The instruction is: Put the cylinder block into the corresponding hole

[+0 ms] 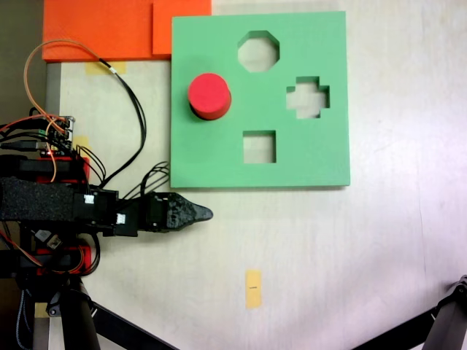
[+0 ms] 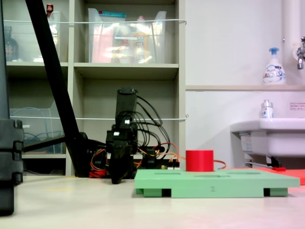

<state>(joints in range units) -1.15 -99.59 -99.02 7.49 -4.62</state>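
The red cylinder block (image 1: 209,95) stands upright on the left part of the green foam board (image 1: 219,157); seen from the side, the cylinder block (image 2: 199,160) rises well above the board (image 2: 214,183). The round hole is hidden, and whatever lies under the block cannot be seen. An octagonal cut-out (image 1: 258,51), a cross-shaped one (image 1: 307,97) and a square one (image 1: 259,146) are open. My gripper (image 1: 204,214) is shut and holds nothing. It rests low by the board's near left corner, apart from the block, and points down at the table (image 2: 116,179).
Orange foam sheets (image 1: 102,29) lie at the top left against the board. A yellow tape mark (image 1: 253,288) is on the table below the board. Cables (image 1: 131,102) loop from the arm's base (image 1: 51,160). Black tripod legs (image 1: 80,313) cross the lower left.
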